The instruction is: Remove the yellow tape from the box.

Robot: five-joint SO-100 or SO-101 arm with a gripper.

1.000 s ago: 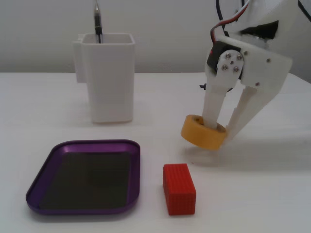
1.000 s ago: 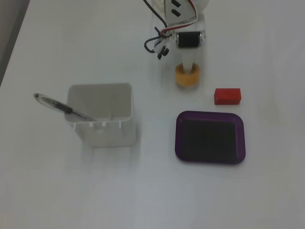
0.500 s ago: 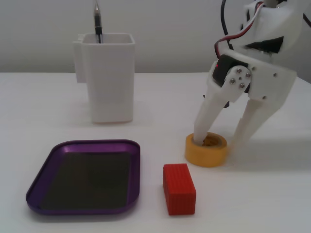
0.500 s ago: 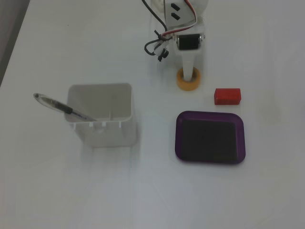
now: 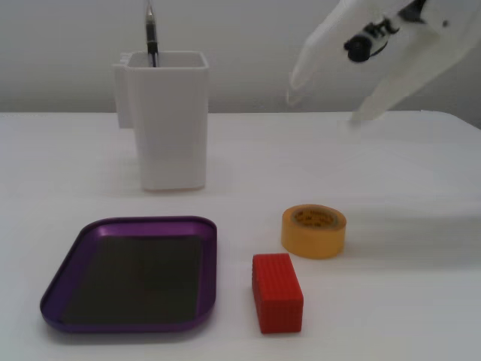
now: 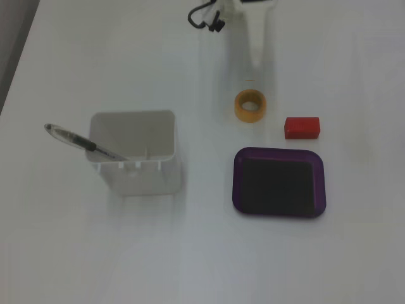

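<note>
Tape (image 5: pixel 313 230) out of box (image 5: pixel 75 248): removal looks complete.
You will find it lying on the surface (image 5: pixel 421 301) beside the empty box; your pincer (image 5: pixel 323 105) hangs above, fingers apart, holding nothing.

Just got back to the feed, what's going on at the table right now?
The yellow tape is already out of the purple tray, sitting flat on the table beside the red block. The tray holds nothing. The white gripper hangs in the air behind the tape, open, with nothing in it. A pen stands in the white container, off to the side.
</note>
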